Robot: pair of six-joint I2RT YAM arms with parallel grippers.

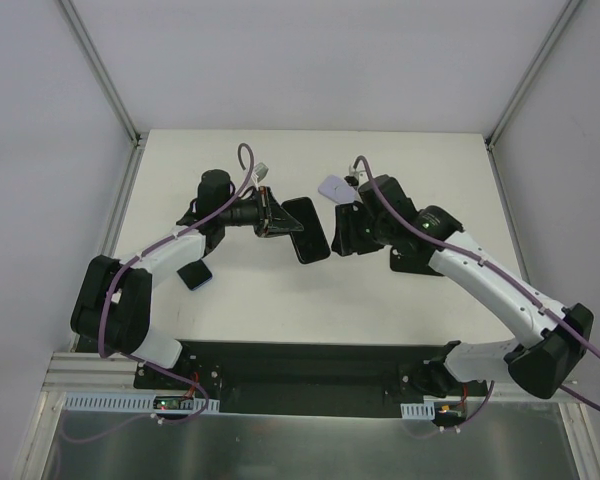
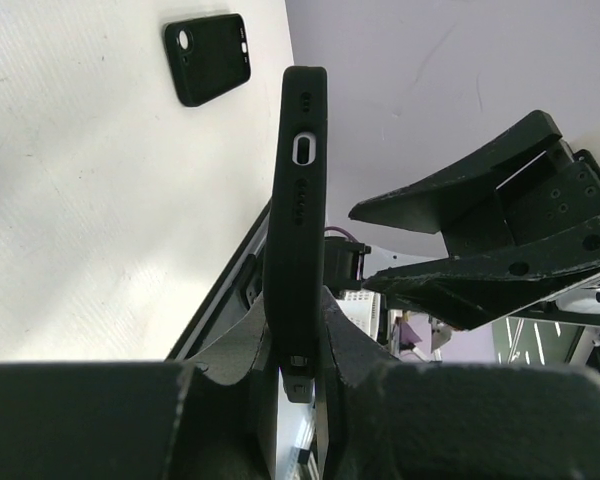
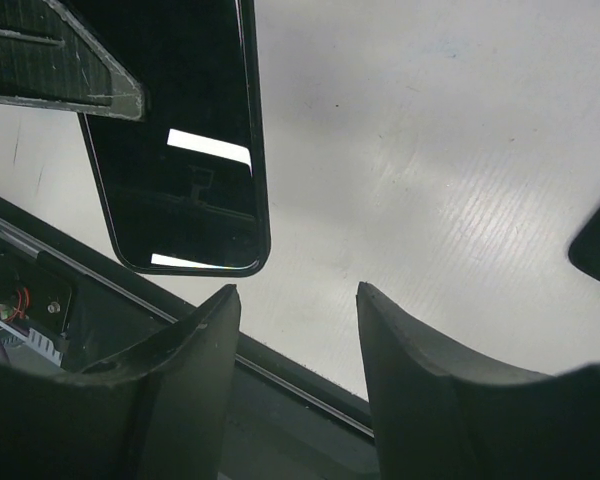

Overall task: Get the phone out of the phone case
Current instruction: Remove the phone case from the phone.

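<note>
Above the middle of the table (image 1: 380, 290), the left hand (image 1: 278, 218) is clamped on the phone (image 3: 180, 150), holding it off the surface with its glass turned toward the right arm. Seen from the left wrist, the edge facing that camera is matte black with a port slot and small holes, so the phone case (image 2: 298, 200) appears to be still on. The right hand (image 3: 298, 295) sits just beside the phone's free end with its fingers apart and nothing between them. The step in hand looks like the first bite on the case. It would go best if the right hand closed on a free corner, one finger catching the raised lip around the glass and the other on the back of the case. From there it could peel that corner away rather than pulling straight along the phone. The left hand squeezes case and phone together, so the peel should start at the end farthest from that grip and work round the corners one at a time. A slow pull matters, since a sudden release could flick the phone out of the grip. A second case (image 2: 208, 58) lies flat on the table well apart from the work, and a pale purple object (image 1: 334, 187) rests near the right wrist. Neither seems to need touching.
</note>
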